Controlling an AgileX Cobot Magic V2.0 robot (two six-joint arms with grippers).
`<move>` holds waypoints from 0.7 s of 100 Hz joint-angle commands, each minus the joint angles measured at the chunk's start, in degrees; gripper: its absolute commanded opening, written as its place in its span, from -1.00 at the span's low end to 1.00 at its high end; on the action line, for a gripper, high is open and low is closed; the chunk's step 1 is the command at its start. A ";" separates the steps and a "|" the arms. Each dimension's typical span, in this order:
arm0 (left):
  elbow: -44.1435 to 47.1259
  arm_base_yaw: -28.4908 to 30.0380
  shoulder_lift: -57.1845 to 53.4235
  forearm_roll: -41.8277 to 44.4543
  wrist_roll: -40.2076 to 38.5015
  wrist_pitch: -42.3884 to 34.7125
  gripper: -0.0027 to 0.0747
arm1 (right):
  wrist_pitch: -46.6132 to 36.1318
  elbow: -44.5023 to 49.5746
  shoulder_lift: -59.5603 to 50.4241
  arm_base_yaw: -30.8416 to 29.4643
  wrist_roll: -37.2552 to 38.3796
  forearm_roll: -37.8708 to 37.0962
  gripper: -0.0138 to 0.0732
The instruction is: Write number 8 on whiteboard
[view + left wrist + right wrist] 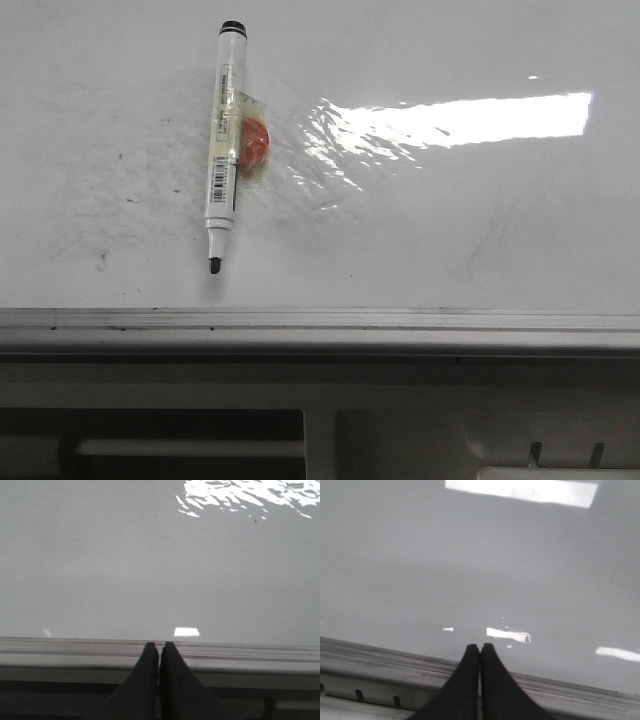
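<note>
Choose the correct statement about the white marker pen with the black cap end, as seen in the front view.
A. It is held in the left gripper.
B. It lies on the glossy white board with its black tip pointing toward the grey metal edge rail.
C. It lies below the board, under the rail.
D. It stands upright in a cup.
B: the white marker pen lies flat on the whiteboard, tip toward the grey metal edge rail; no gripper touches it.

My left gripper (159,650): matte black, two tapering fingers.
My right gripper (480,651): matte black, same smooth pointed fingers.
</note>
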 commanded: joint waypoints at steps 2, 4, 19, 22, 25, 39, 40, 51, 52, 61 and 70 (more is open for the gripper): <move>2.30 0.04 -1.51 0.00 -0.52 -3.25 -0.98 | -1.28 0.68 -1.22 -0.33 -0.21 -0.85 -0.83; 2.30 0.04 -1.51 0.00 -0.52 -3.25 -0.98 | -1.28 0.68 -1.22 -0.33 -0.21 -0.85 -0.83; 2.30 0.04 -1.51 0.00 -0.52 -3.25 -0.98 | -1.28 0.68 -1.22 -0.33 -0.21 -0.85 -0.83; 2.30 0.04 -1.51 0.00 -0.52 -3.25 -0.98 | -1.28 0.68 -1.22 -0.33 -0.21 -0.85 -0.83; 2.30 0.04 -1.51 0.00 -0.52 -3.25 -0.98 | -1.14 0.68 -1.22 -0.33 -0.21 -1.40 -0.83; 2.30 0.04 -1.51 0.00 -0.52 -3.25 -0.98 | -0.34 0.58 -0.99 -0.33 -0.21 -3.81 -0.83; 2.30 0.04 -1.51 0.00 -0.52 -3.25 -0.98 | -0.34 0.58 -0.99 -0.33 -0.21 -3.81 -0.83; 2.30 0.04 -1.51 0.00 -0.52 -3.25 -0.98 | -0.34 0.58 -0.99 -0.33 -0.21 -3.81 -0.83; 2.30 0.04 -1.51 0.00 -0.52 -3.25 -0.98 | -0.34 0.58 -0.99 -0.33 -0.21 -3.81 -0.83; 2.30 0.04 -1.51 0.00 -0.52 -3.25 -0.98 | -0.34 0.58 -0.99 -0.33 -0.21 -3.81 -0.83; 2.30 0.04 -1.51 0.00 -0.52 -3.25 -0.98 | -0.34 0.58 -0.99 -0.33 -0.21 -3.81 -0.83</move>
